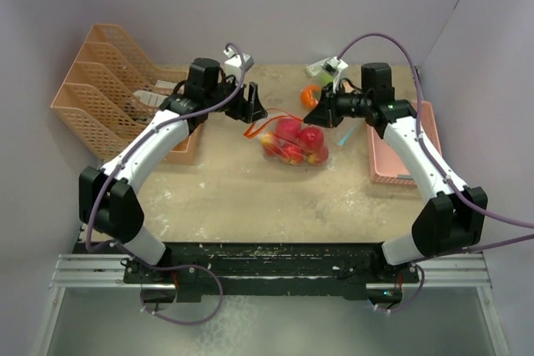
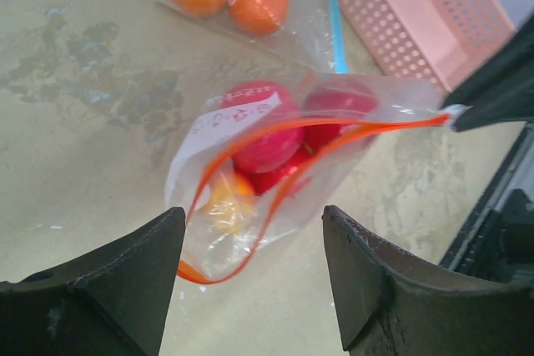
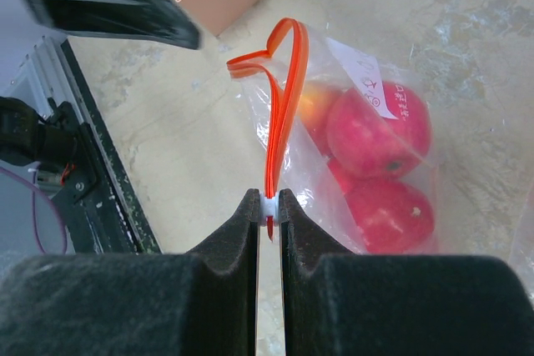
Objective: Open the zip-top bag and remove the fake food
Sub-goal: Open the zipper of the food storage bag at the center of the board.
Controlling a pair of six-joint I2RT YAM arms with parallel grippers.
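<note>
The opening step looks nearly done: the zip-top bag (image 1: 294, 143) lies mid-scene on the desk (image 1: 225, 189), mouth gaping, with the fake food (image 3: 380, 122) inside. The right end effector (image 3: 269, 206) is clenched on the bag's orange zip strip (image 3: 284, 97). The left end effector (image 2: 254, 223) hangs released before the mouth — next, I judge, it must reach in and grasp a fruit.

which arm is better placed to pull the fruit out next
Left. The left gripper is open, facing the open mouth of the zip-top bag, with red apples just inside. The right gripper is shut on the zip's end, so it's busy.
</note>
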